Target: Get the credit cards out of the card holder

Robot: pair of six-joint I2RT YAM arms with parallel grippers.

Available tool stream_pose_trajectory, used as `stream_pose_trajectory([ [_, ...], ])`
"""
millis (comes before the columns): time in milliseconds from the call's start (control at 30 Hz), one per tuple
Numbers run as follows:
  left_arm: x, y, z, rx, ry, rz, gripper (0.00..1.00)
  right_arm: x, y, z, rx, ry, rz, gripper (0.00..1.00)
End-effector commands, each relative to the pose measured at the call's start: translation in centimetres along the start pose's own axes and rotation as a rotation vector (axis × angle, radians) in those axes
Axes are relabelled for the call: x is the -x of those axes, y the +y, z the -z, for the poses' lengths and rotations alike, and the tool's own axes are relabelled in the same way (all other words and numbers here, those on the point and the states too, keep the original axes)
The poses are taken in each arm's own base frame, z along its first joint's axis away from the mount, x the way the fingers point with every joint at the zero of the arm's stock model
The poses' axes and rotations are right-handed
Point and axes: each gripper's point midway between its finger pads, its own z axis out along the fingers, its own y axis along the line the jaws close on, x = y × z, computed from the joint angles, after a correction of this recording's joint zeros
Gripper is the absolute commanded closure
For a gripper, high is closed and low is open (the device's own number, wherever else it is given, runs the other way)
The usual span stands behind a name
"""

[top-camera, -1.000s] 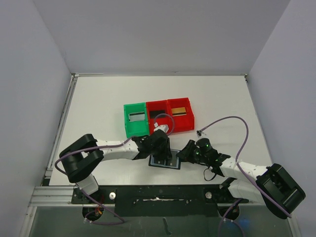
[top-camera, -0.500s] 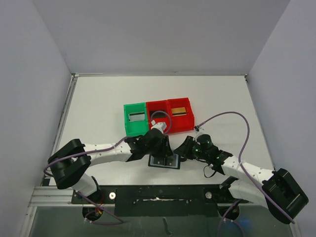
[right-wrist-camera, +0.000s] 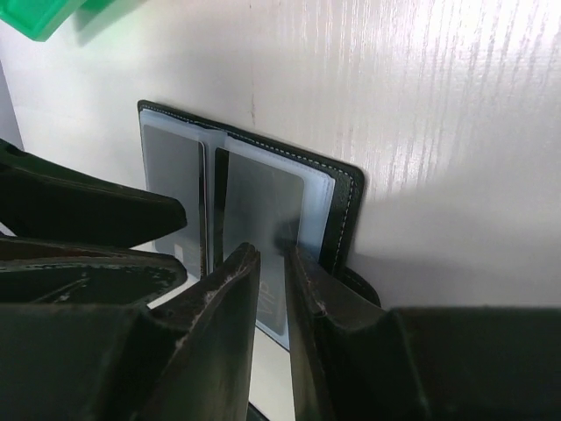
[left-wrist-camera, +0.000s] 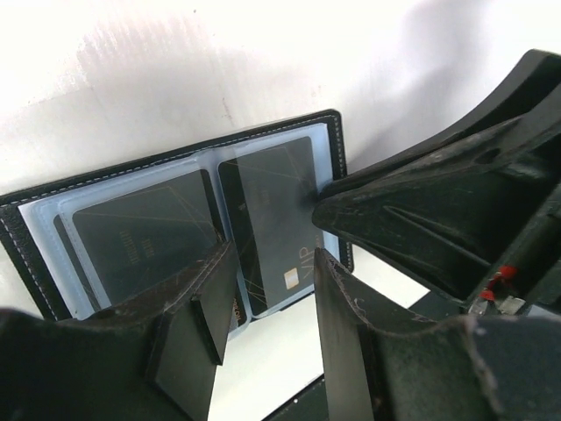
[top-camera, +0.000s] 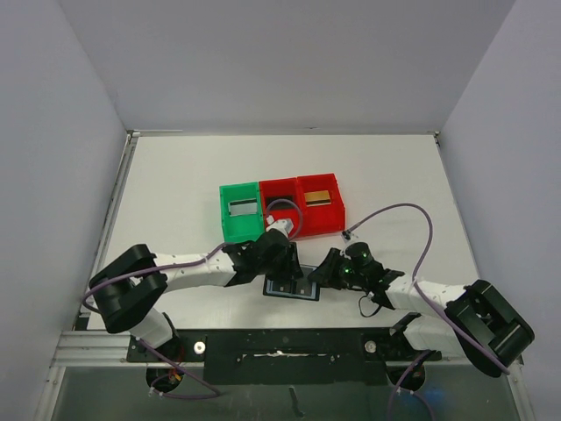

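White tabletop (left-wrist-camera: 175,70) bears the open card holder (left-wrist-camera: 188,175). Its black card (left-wrist-camera: 272,202) lies lengthwise at twelve o'clock from the left gripper (left-wrist-camera: 273,267), jaws parted. Whether the right gripper (right-wrist-camera: 270,256) grips anything, I cannot tell.

Top view: the card holder (top-camera: 292,288) was partly covered, its far edge under the left gripper (top-camera: 285,266) and its right edge under the right gripper (top-camera: 323,274). Pocket contents were too small to make out.

Left wrist view: the holder's near edge lay behind the gripper's own fingers (left-wrist-camera: 351,351), and its right side behind a dark, blurred gripper body.

Right wrist view: the near edge was hidden likewise. Whether the narrow jaws pinched anything of the holder could not be told. The green bin (right-wrist-camera: 39,17), beyond the holder, was cut off by the frame corner.
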Motion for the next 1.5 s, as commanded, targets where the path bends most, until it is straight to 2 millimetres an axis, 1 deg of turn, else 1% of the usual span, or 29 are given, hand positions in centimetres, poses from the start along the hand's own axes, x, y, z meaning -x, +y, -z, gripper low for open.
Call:
stream_pose_trajectory([
  [0,0.0,0.4,-0.7,-0.001,0.003,-0.016,0.61,-0.6,-2.2,-0.4,-0.076,0.001,-0.028,0.79],
  [100,-0.4,1.4,-1.0,0.043,0.012,-0.013,0.61,-0.9,-3.6,-0.2,-0.126,0.001,-0.045,0.80],
  [200,-0.7,2.5,-1.1,0.100,0.019,-0.005,0.61,-1.2,-4.0,-0.2,-0.127,0.004,-0.060,0.80],
  [300,-1.1,3.2,-1.3,0.124,0.029,0.008,0.61,-1.6,-4.4,-0.1,-0.125,0.004,-0.076,0.80],
  [367,-1.5,3.2,-1.7,0.112,0.043,0.013,0.61,-1.8,-4.5,-0.1,-0.116,0.001,-0.083,0.80],
  [533,-2.5,2.2,-2.4,0.041,0.088,0.033,0.61,-2.0,-4.2,-0.1,-0.084,0.005,-0.087,0.80],
  [633,-2.9,2.6,-2.6,0.052,0.099,0.059,0.62,-2.2,-4.3,-0.2,-0.085,0.010,-0.090,0.80],
  [733,-3.1,3.5,-2.6,0.080,0.097,0.092,0.62,-2.2,-4.4,-0.1,-0.080,0.008,-0.095,0.80],
  [900,-2.9,4.3,-2.3,0.069,0.071,0.168,0.62,-2.4,-4.6,-0.1,-0.080,0.011,-0.101,0.80],
  [1000,-2.7,4.1,-2.0,0.023,0.045,0.210,0.62,-2.5,-4.7,0.0,-0.078,0.009,-0.101,0.81],
  [1100,-2.2,2.5,-1.8,-0.092,0.029,0.261,0.62,-2.6,-4.7,0.0,-0.075,0.011,-0.100,0.81],
  [1167,-1.9,1.5,-1.5,-0.166,0.016,0.302,0.67,-2.7,-4.6,0.0,-0.068,0.015,-0.098,0.81],
  [1300,-1.2,0.7,-0.9,-0.251,-0.030,0.376,0.74,-3.0,-4.8,0.0,-0.061,0.015,-0.107,0.81],
  [1467,-0.3,-0.8,-0.4,-0.330,-0.056,0.379,0.83,-3.1,-4.5,0.0,-0.040,0.020,-0.104,0.81],
])
